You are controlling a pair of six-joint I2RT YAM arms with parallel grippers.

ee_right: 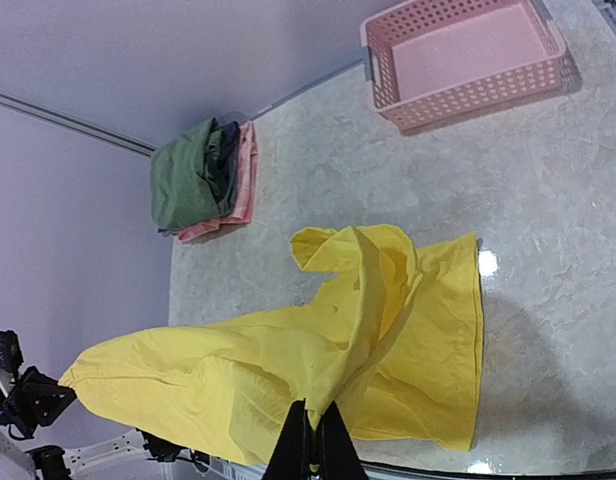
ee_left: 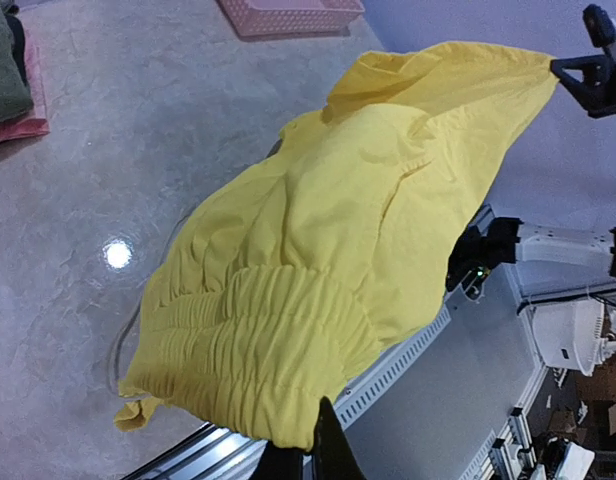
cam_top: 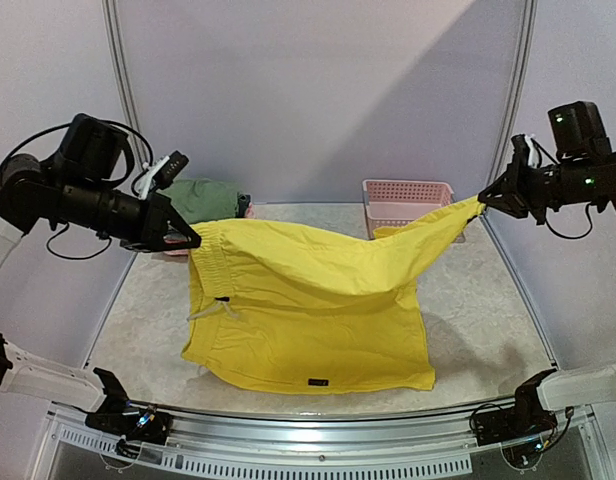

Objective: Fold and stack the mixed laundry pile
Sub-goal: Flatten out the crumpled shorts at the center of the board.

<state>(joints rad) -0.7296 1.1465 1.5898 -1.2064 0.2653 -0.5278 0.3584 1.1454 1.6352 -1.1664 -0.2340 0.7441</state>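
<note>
The bright yellow shorts hang stretched between my two grippers, their lower hem resting on the table. My left gripper is shut on the elastic waistband at the left; in the left wrist view the gathered waistband shows in the lower middle. My right gripper is shut on the other corner, held high at the right; in the right wrist view the fabric drapes down from its fingers. The olive-green shirt lies folded at the back left on a pink garment.
A pink plastic lattice basket stands at the back right of the marble table, partly behind the raised shorts. The table's metal front rail runs along the near edge. White booth walls surround the table.
</note>
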